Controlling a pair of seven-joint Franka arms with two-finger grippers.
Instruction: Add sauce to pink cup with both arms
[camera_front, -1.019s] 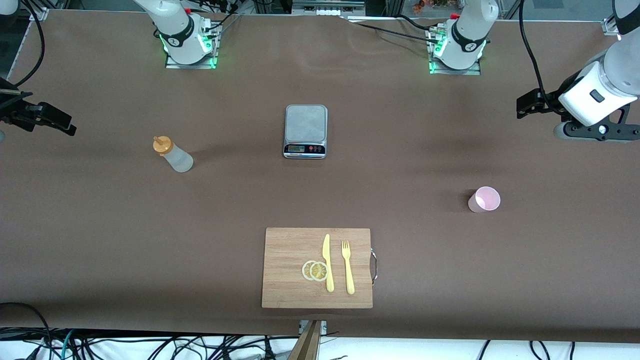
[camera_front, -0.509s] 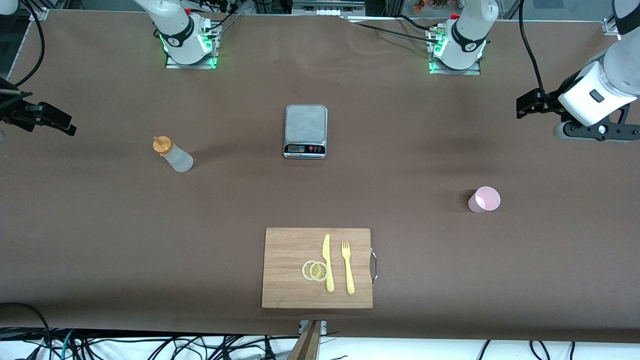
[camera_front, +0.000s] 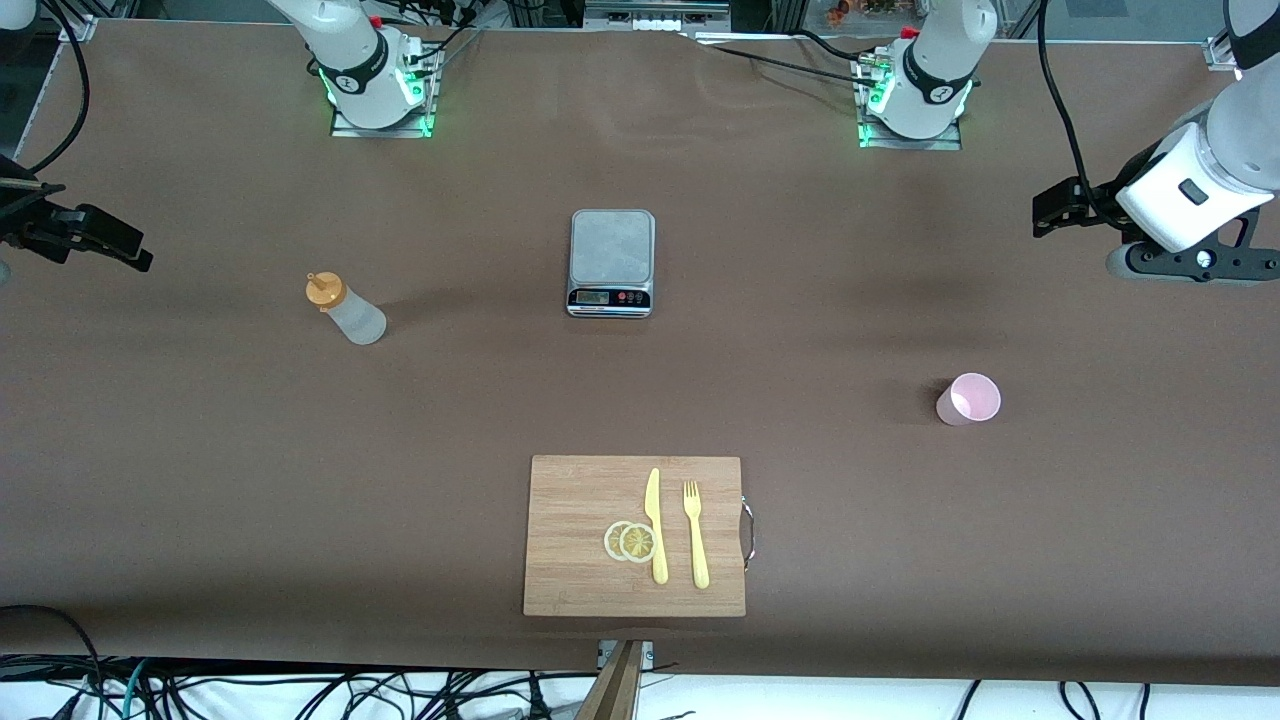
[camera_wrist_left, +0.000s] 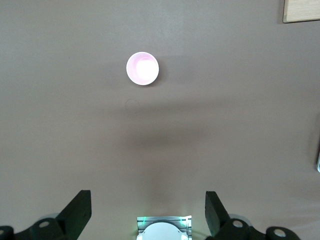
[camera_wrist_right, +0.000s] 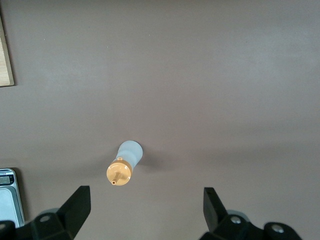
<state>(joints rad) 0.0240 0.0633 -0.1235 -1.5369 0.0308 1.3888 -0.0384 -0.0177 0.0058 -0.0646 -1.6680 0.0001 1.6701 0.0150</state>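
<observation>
hovering at table ends: left end effector (camera_wrist_left: 147, 210), right end effector (camera_wrist_right: 145, 207), both apart, empty.

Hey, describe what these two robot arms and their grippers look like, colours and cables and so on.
Both arms are white with dark grey joint rings, on metal base plates lit green. Black cables run along them. The left gripper and right gripper are black, each with two flat, wedge-shaped fingers. The left arm's white wrist carries a black camera bracket.
</observation>
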